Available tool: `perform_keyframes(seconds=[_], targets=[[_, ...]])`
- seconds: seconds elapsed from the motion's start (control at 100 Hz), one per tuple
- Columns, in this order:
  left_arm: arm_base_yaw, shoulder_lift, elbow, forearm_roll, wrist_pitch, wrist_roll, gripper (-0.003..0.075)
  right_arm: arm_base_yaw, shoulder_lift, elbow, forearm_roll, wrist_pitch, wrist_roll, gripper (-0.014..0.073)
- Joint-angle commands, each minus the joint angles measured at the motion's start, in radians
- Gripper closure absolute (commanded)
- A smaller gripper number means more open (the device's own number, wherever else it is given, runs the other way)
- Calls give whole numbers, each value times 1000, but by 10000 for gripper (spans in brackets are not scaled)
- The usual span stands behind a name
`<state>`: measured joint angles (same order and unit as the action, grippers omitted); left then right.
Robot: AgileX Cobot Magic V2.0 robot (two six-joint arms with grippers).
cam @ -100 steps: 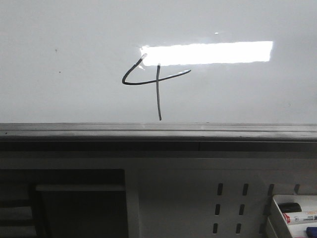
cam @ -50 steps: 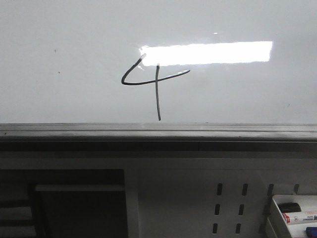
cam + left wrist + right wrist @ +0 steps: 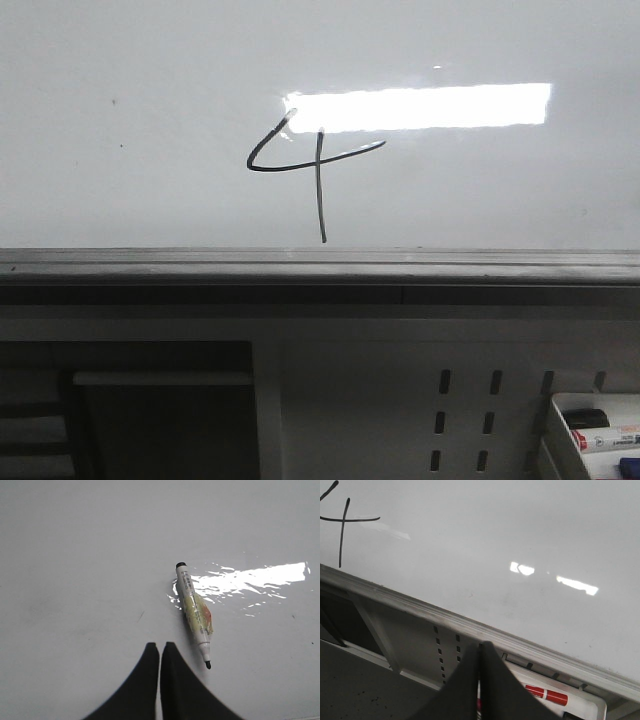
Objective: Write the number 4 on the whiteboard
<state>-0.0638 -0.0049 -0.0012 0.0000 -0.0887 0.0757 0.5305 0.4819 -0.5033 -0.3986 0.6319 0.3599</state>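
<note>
Where the front view looked forward, one whiteboard (image 3: 150, 120) filled the upper half, glossy and pale grey, with one bright rectangular glare (image 3: 420, 107) right of centre. One dark grey ledge (image 3: 320, 268) ran along its lower edge. Below that sat one grey perforated panel (image 3: 480, 410) with rows of short slots, and at the lower right corner one white tray (image 3: 560, 425) held markers, at least three, only partly in view.

One 4 (image 3: 318, 165) was drawn in thin black line near the board's middle, its angled left stroke touching the glare's left end and its stem stopping just above the ledge. The right wrist view caught the same figure at one corner of the picture.

The left wrist view showed one marker (image 3: 196, 614) lying flat on a glossy white surface, uncapped, its black tip beside the left gripper (image 3: 160, 652) but apart from it. That gripper's two dark fingers were pressed together, holding nothing. The right gripper (image 3: 479, 652) was likewise closed and empty, hanging over the ledge and tray.
</note>
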Motion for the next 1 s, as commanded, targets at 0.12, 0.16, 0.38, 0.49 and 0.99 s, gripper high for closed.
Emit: perform_keyframes(seconds=[0.12,0.16,0.38,0.49,0.99], targets=[[3,-28,27,0,-67,-14,741,-4,4,-29,-29,-67,-4,662],[3,-28,27,0,-67,-14,741,-4,4,-29,-29,-67,-4,662],[3,-28,27,0,-67,-14,741,-4,4,-29,-29,-67,-4,662],[3,-28,27,0,-67,-14,741,-17,-19,-12,-36,-76,-4,662],[3,-28,27,0,-67,-14,741,-489,-501,505,93,-632,-4,662]])
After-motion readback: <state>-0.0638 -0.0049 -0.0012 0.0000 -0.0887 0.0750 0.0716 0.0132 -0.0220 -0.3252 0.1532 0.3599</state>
